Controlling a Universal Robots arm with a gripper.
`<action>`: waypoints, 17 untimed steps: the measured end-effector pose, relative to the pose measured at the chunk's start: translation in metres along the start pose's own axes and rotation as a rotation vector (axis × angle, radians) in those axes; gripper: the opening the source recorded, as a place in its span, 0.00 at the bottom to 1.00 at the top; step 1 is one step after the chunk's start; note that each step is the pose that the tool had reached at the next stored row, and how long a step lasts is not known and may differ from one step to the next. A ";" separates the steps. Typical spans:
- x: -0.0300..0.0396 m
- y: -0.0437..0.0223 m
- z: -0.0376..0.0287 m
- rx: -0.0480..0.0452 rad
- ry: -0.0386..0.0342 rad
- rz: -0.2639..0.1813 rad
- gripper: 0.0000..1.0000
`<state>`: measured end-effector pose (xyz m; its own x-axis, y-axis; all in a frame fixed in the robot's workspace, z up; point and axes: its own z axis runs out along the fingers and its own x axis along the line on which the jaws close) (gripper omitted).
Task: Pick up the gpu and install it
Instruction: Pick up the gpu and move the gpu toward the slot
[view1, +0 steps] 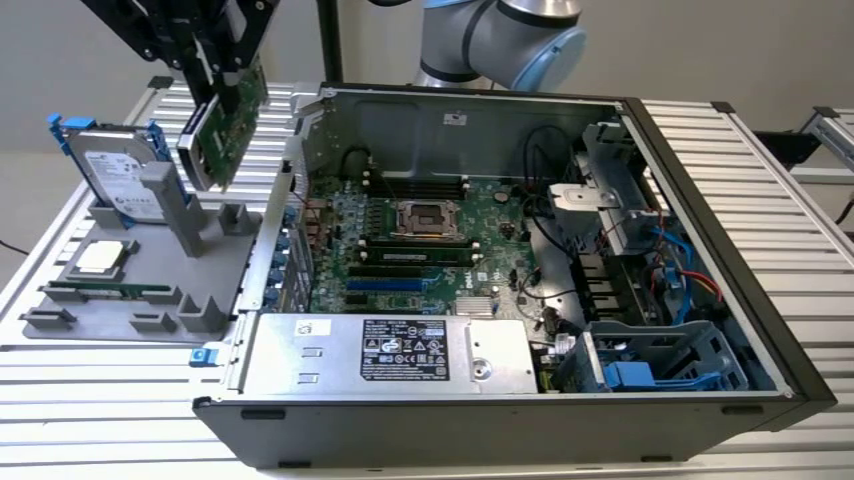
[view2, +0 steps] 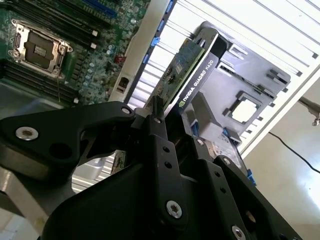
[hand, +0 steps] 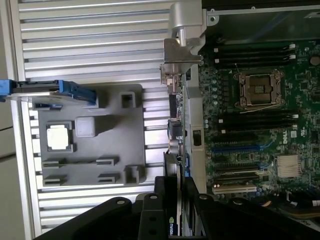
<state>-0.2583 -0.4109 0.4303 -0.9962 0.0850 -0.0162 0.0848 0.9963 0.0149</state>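
The gpu (view1: 224, 125) is a green card with a black cooler and a silver end bracket. It hangs tilted in the air at the exterior view's upper left, above the grey parts tray (view1: 80, 325) and just outside the open computer case (view1: 694, 250). My gripper (view1: 220, 88) is shut on its upper edge. In the second wrist view the black fingers (view2: 156, 131) clamp the gpu (view2: 192, 75). The first wrist view shows the gpu (hand: 174, 130) end-on, bracket foremost, beside the case wall. The motherboard (view1: 414, 235) lies flat inside the case, with its expansion slots (view1: 387, 285) near the case's left wall.
On the tray stand a silver hard drive (view1: 114, 175) with blue rails, a processor chip (view1: 100, 258) and a thin memory stick (view1: 114, 292). Grey tray posts (view1: 180, 215) rise right under the card. A power supply (view1: 387, 350) and a blue drive cage (view1: 641, 365) fill the case's front.
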 end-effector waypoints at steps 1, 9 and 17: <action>-0.0004 0.0000 0.0000 0.0000 0.0000 0.000 0.00; -0.0040 0.0004 0.0001 0.0000 0.0000 0.000 0.00; -0.0092 0.0008 0.0001 0.0001 0.0000 0.000 0.00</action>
<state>-0.2491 -0.4109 0.4303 -0.9962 0.0851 -0.0162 0.0849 0.9963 0.0148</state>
